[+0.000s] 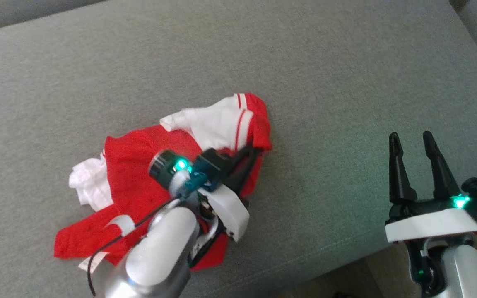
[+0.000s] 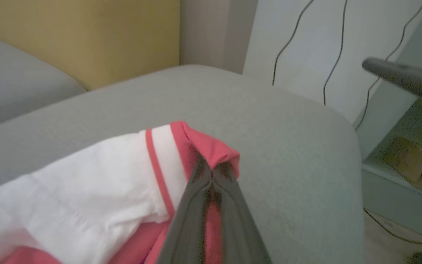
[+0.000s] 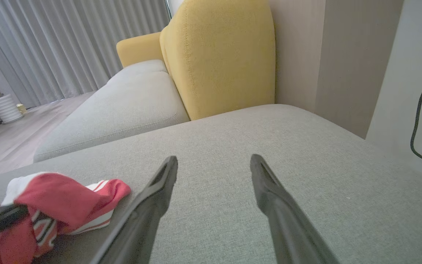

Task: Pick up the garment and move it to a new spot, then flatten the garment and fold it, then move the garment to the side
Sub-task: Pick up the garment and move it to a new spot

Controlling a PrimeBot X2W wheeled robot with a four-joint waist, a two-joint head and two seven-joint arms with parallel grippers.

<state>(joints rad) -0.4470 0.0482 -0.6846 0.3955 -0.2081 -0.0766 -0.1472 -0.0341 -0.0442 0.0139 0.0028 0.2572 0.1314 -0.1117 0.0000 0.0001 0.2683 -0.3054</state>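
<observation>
The left gripper [image 1: 254, 150] is clamped on a red fold of the crumpled garment [image 1: 135, 174] near the front edge of the sofa seat [image 1: 325, 62]. The right gripper [image 1: 411, 140] hovers, spread apart. Lift high so trailing cloth clears the seat.

One garment [image 1: 135, 165], centre-left; two grippers (left gripper [image 1: 256, 148] at centre, right gripper [image 1: 410, 135] lower right); two grey cushions [image 3: 123, 106] [image 3: 306, 165]; a yellow backrest [image 3: 218, 55] [image 3: 137, 47], upper frame in the wrist views.

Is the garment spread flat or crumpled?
Crumpled: the red and white garment lies bunched on the grey cushion, one edge pinched by the left gripper.
</observation>
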